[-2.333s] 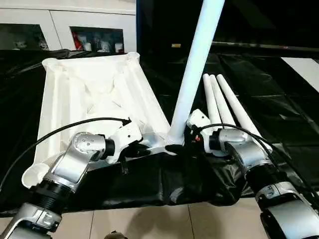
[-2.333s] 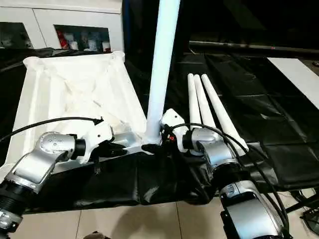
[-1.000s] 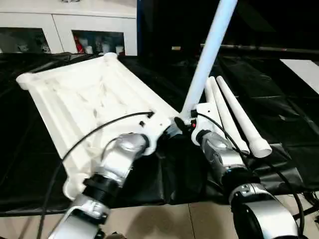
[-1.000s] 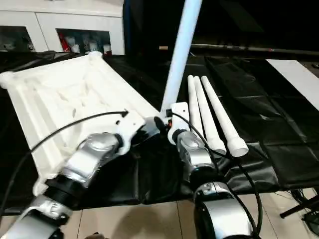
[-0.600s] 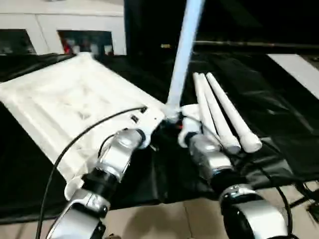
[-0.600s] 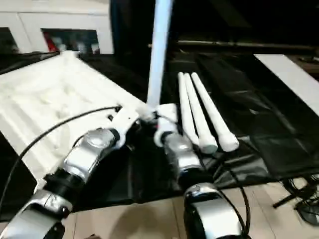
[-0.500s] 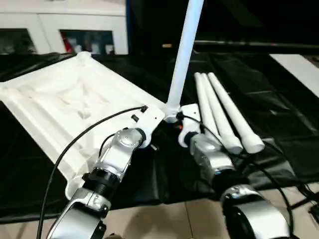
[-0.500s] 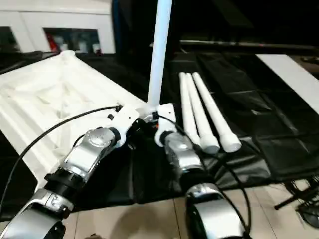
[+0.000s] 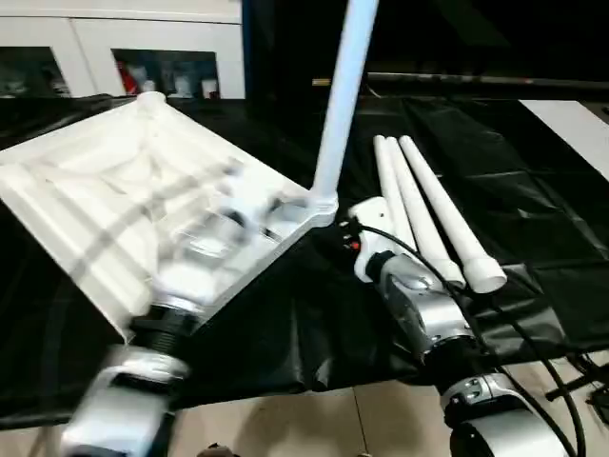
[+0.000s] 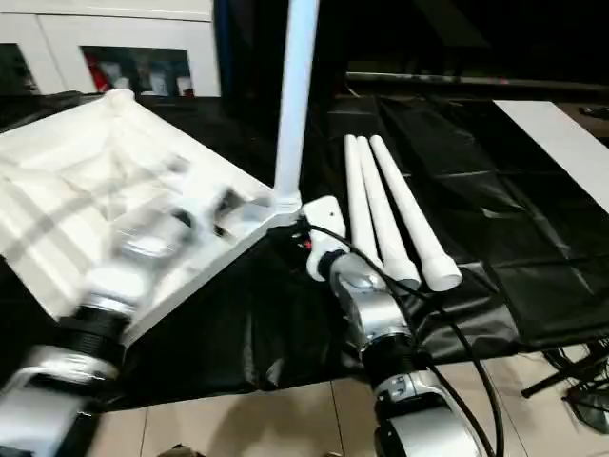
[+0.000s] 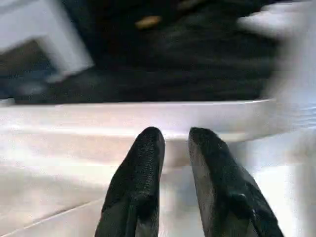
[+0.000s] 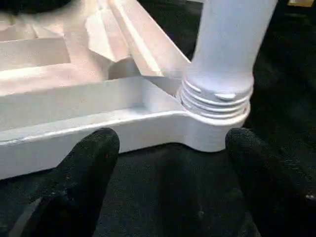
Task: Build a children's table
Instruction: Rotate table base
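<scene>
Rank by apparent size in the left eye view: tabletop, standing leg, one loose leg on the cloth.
1. Tabletop, clearly largest.
2. Standing leg and a loose leg: unsure. The standing one runs out of frame at the top, so its full length can't be compared.

Ribbed tabletop (image 10: 95,181) at ten o'clock, one leg (image 10: 295,95) upright in its corner socket; three loose legs (image 10: 390,209) at two o'clock.
</scene>
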Robot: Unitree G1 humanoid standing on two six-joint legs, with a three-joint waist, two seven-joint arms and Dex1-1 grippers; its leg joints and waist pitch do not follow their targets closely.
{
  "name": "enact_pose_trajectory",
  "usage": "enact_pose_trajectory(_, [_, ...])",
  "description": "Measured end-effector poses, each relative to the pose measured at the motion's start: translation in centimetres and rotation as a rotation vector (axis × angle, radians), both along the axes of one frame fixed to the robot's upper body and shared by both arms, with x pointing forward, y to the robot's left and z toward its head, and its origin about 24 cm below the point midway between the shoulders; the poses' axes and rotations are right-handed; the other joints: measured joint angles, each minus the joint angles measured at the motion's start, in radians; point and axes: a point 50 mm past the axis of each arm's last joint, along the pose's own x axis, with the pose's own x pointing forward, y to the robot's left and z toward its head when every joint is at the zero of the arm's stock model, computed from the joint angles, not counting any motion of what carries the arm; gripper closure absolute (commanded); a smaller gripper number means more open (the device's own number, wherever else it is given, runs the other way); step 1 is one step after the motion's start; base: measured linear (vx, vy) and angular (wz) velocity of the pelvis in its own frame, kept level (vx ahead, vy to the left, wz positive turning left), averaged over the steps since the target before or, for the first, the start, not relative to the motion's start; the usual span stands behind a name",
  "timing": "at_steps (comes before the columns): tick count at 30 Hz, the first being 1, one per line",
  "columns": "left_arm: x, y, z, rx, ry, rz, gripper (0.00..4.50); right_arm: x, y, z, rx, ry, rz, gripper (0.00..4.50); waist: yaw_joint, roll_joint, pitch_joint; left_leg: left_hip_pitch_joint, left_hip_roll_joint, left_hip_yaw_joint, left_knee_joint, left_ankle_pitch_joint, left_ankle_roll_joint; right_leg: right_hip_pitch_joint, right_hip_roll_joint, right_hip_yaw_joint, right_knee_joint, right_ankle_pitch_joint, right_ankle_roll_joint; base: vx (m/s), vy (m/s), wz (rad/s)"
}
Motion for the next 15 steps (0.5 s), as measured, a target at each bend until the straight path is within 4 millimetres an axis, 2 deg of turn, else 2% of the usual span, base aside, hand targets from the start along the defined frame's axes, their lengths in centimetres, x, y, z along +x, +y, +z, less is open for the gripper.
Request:
enact_pose_trajectory(3, [-1.1, 4.2, 0.5, 0.072, 0.028, 0.150, 2.84, -0.2, 0.4, -0.2, -0.017, 0.014, 0.019, 0.67, 0.002, 0.000, 0.000, -0.001, 0.000, 0.000, 0.000, 0.000, 0.000, 0.000, 0.000, 0.000, -0.001, 0.000, 0.000, 0.000, 0.000, 0.00])
enact_pose_trajectory(5, [-1.7, 5.8, 0.3, 0.097, 0.051, 0.216, 2.69, -0.2, 0.6, -0.4, -0.028, 0.022, 0.023, 0.67, 0.007, -0.001, 0.001, -0.001, 0.000, 0.000, 0.000, 0.000, 0.000, 0.000, 0.000, 0.000, -0.001, 0.000, 0.000, 0.000, 0.000, 0.00])
enact_pose_trajectory(8, [-3.7, 9.1, 0.0, 0.183, 0.053, 0.356, 2.40, -0.3, 1.6, -0.7, -0.035, 0.042, 0.039, 0.67, 0.003, -0.004, 0.002, -0.001, 0.000, 0.000, 0.000, 0.000, 0.000, 0.000, 0.000, 0.000, -0.001, 0.000, 0.000, 0.000, 0.000, 0.00])
enact_pose_trajectory(11, [-5.9, 12.8, 1.0, 0.259, 0.010, 0.539, 2.18, -0.4, 1.5, -1.8, -0.065, 0.087, 0.014, 0.67, 0.002, -0.012, 0.003, -0.001, 0.001, 0.000, 0.000, 0.000, -0.001, 0.000, 0.001, 0.000, -0.001, 0.000, 0.000, 0.000, 0.000, 0.00])
enact_pose_trajectory(13, [-6.9, 14.5, 1.7, 0.293, -0.013, 0.625, 2.18, -0.4, 1.6, -2.1, -0.072, 0.103, 0.008, 0.67, 0.005, -0.015, 0.004, -0.001, 0.000, 0.000, 0.001, 0.000, -0.001, 0.000, 0.000, 0.000, 0.000, 0.000, 0.000, 0.000, 0.000, 0.00])
enact_pose_trajectory(15, [-7.4, 15.4, 1.7, 0.323, -0.009, 0.662, 2.18, -0.2, 2.0, -1.8, -0.068, 0.096, 0.011, 0.67, 0.008, -0.015, 0.003, -0.001, 0.000, -0.001, 0.001, 0.000, -0.001, 0.001, 0.000, 0.000, 0.000, 0.000, 0.000, 0.000, 0.000, 0.00])
